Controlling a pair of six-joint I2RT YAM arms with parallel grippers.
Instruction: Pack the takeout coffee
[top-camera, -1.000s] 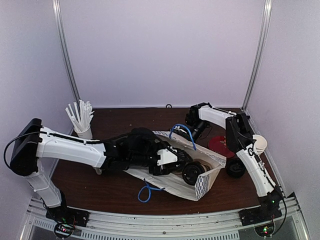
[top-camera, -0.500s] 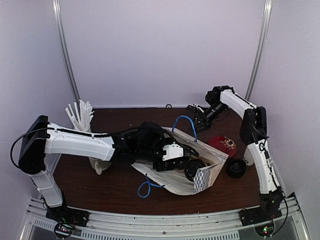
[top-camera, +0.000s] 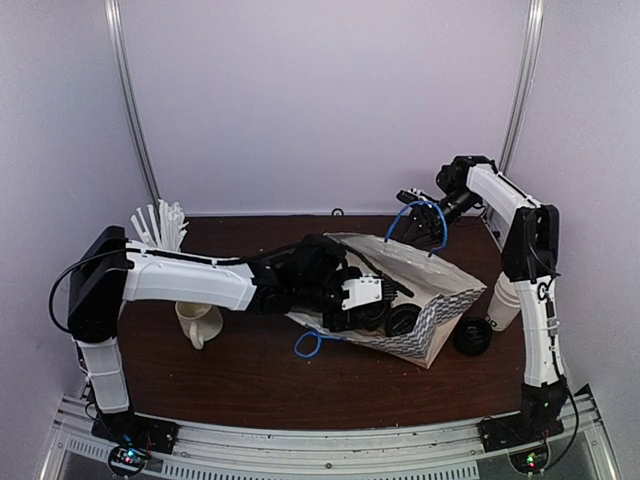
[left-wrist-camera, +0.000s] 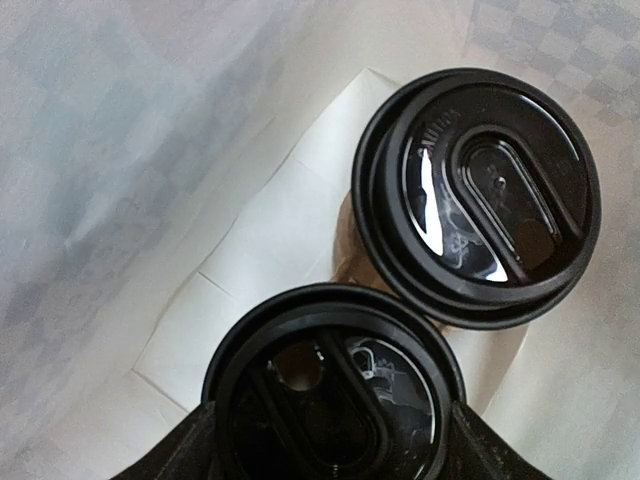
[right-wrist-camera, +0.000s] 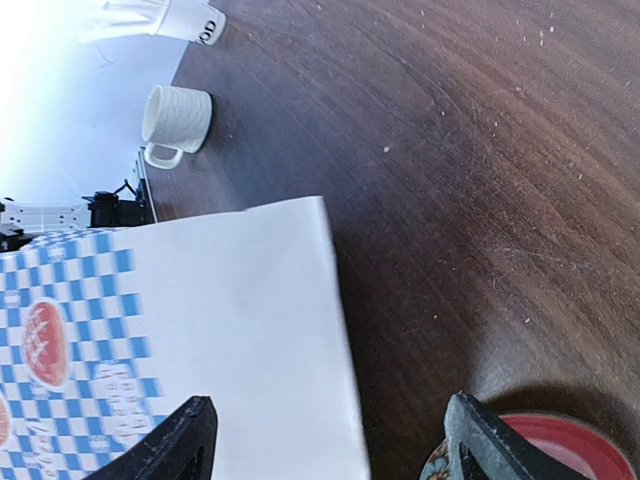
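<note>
Coffee cups (top-camera: 403, 322) sit inside the paper bag (top-camera: 445, 290), which lies on its side in the middle of the table (top-camera: 250, 385) with the left arm reaching into its mouth. From the left wrist, two black lids show side by side and touching. The nearer cup (left-wrist-camera: 335, 385) sits between the fingers of the left gripper (left-wrist-camera: 333, 438), which press on both sides of its lid. The farther cup (left-wrist-camera: 480, 190) rests just beyond it on the white inside of the bag. The right gripper (right-wrist-camera: 328, 420) hangs above the far end of the bag, jaws spread wide with nothing between them. A blue handle (top-camera: 412, 215) stands up just beside it; whether they touch I cannot tell. A cream mug (top-camera: 198, 322) stands near the left arm, a cup of straws (top-camera: 160, 235) stands behind it, and a red plate (right-wrist-camera: 545, 450) shows by the right finger.
</note>
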